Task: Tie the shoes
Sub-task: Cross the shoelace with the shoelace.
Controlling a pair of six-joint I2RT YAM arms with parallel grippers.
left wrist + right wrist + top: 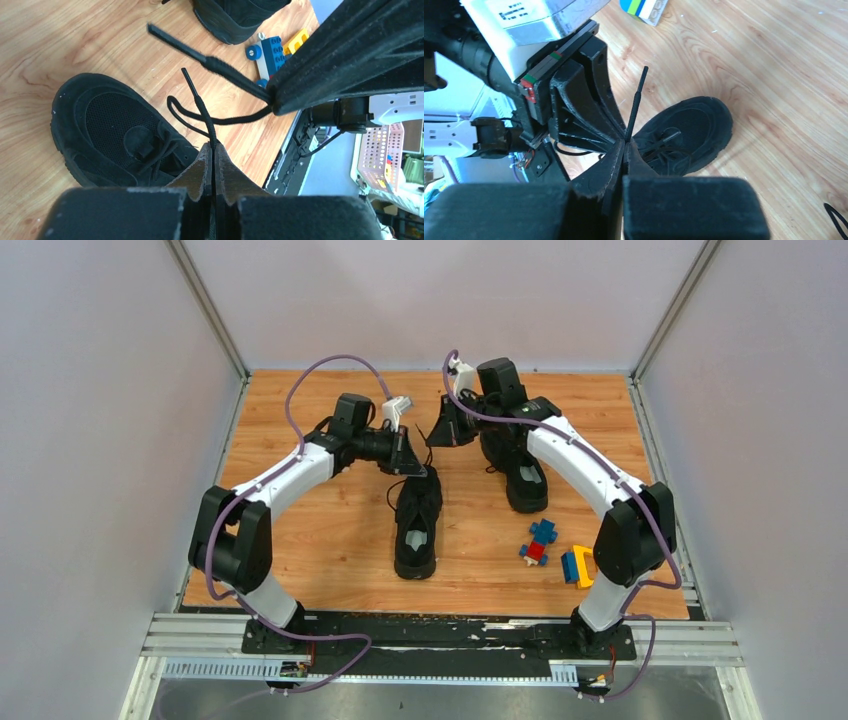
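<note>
One all-black fabric low-top sneaker stands mid-table between the arms, and its twin sneaker stands further back under the right arm, both on the pale wooden table top. The left gripper is clamped tight on a thin black lace end above the mid-table sneaker. The right gripper, just beside it, is pinched on a second lace end. A white label on the left wrist housing carries print too blurred to read.

No text can be read — the white label carries print too blurred to make out.
</note>
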